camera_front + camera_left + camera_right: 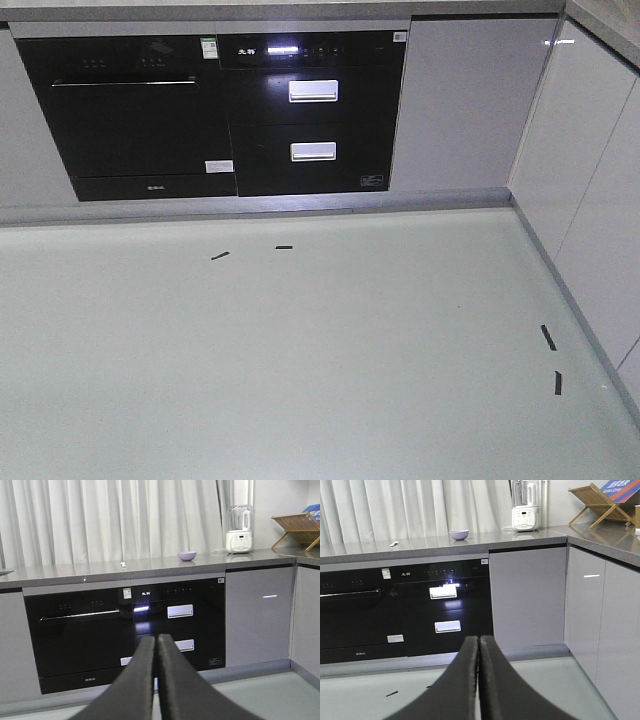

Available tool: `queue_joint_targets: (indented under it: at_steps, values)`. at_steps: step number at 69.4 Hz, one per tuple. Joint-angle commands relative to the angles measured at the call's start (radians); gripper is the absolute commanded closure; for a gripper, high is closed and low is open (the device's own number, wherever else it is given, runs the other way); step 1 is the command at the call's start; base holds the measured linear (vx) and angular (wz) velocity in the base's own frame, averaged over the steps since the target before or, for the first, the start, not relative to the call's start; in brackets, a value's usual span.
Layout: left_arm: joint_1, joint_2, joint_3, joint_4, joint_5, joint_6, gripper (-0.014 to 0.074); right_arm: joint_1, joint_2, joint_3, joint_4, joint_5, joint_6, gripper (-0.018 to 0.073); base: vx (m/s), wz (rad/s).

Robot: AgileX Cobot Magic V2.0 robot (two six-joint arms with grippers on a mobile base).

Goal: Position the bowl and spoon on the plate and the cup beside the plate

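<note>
Left wrist-mounted view: the left gripper (156, 640) hangs in the air with its two dark fingers pressed together and nothing between them, pointed at the black oven front (80, 630) under a grey counter (75, 573). The right wrist-mounted view shows the right gripper (478, 641) in the same way, fingers closed against each other and empty, above the pale green floor (545, 685).

Up on the counter, the purple bowl (187, 555) sits set back from the front edge, close to the white curtains (110, 515). The small spoon (122, 564) lies to its left, well apart from it and nearer the front edge. Farther right stand a white blender (239, 530) and, past the corner where the counter turns, a wooden rack (297, 530).

The exterior front-facing view takes in a broad stretch of floor bounded by a grey skirting (300, 203) at the far side and glossy white cabinets (590, 190) along the right. Short black tape marks (220, 256) lie on it.
</note>
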Motion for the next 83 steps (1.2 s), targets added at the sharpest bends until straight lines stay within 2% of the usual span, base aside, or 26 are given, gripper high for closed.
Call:
queue_joint_targets:
  at_steps: [1,61,83]
  values:
    - [0.003,-0.015,-0.007,-0.004,-0.073,-0.009,0.0603,-0.005,-0.009,0.005,-0.007,-0.070,-0.002,0.0570,0.01,0.00]
    - [0.003,-0.015,-0.007,-0.004,-0.073,-0.009,0.0603,-0.005,-0.009,0.005,-0.007,-0.071,-0.002,0.0570,0.10,-0.04]
    - [0.001,-0.015,-0.007,-0.004,-0.072,-0.009,0.0603,-0.005,-0.009,0.005,-0.007,-0.071,-0.002,0.0570,0.16,0.14]
